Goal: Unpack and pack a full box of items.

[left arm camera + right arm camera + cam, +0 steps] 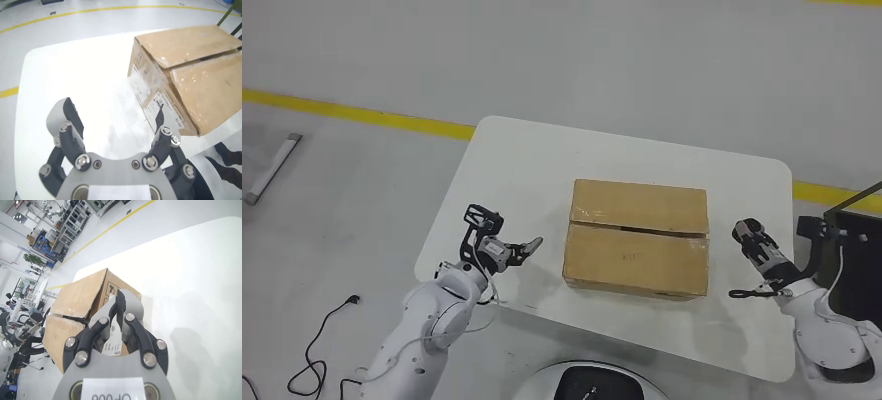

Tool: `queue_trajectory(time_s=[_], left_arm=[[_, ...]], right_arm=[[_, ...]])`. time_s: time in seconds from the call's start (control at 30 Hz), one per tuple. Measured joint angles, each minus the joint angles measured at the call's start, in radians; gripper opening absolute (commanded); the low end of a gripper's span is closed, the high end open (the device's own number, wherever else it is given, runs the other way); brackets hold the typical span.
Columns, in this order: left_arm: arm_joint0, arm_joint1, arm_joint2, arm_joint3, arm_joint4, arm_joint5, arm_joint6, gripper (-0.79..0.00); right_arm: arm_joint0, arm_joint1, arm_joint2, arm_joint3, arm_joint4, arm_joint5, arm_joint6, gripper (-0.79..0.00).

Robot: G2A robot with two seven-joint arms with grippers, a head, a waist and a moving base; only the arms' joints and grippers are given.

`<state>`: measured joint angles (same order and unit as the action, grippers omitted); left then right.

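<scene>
item: brown corrugated cardboard box (638,238), rectangular, matte, standing flat near the middle of a white smooth-topped bench (522,170) with rounded corners. its two long top flaps are folded down and meet along a lengthwise seam with a narrow dark gap; one flap edge is ragged. strips of clear glossy tape (151,75), wrinkled and torn, cling to the flap edges and to the end face turned to the left arm. white printed labels (160,106) sit on that end face, and another on the opposite end. left hand (116,115): grey metal plate, black linkage, black ribbed pads (73,113); spread wide, holding nothing, hovering over bare bench beside the box's left end, apart from it. right hand (119,303): same build, its two fingers pressed together at the tips with nothing between them, over the bench by the box's right end, near but not touching. edges and room: the box's near long side lies close to the bench's near edge; open bench surface runs behind the box and on both sides of it. beyond the bench, a grey floor (362,60) crossed by a yellow line (352,115).
</scene>
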<state>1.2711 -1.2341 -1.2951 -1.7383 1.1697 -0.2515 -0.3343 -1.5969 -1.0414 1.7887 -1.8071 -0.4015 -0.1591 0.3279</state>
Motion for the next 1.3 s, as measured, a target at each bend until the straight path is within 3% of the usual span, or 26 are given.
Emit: queue_trajectory(time_s=[0.17, 0.4, 0.9, 1.1, 1.3], left_arm=[[-0.073, -0.008, 0.036, -0.058, -0.069, -0.043, -0.027, 0.000], [-0.218, -0.029, 0.157, -0.017, -0.180, -0.116, -0.086, 0.000], [-0.227, -0.031, 0.169, -0.016, -0.183, -0.124, -0.088, 0.000], [-0.385, -0.057, 0.293, 0.050, -0.189, -0.156, -0.200, 0.000], [-0.570, -0.111, 0.479, 0.184, -0.174, -0.139, -0.296, 0.000]], right_arm=[[-0.008, -0.002, 0.008, -0.013, -0.021, -0.015, -0.026, -0.785], [0.006, -0.006, -0.009, -0.005, -0.046, -0.002, -0.046, -0.785], [0.059, -0.016, -0.059, 0.034, -0.041, -0.006, -0.059, -0.785], [0.058, -0.018, -0.065, 0.050, -0.042, -0.016, -0.052, -0.785], [0.058, -0.019, -0.063, 0.055, -0.054, -0.018, -0.051, -0.785]])
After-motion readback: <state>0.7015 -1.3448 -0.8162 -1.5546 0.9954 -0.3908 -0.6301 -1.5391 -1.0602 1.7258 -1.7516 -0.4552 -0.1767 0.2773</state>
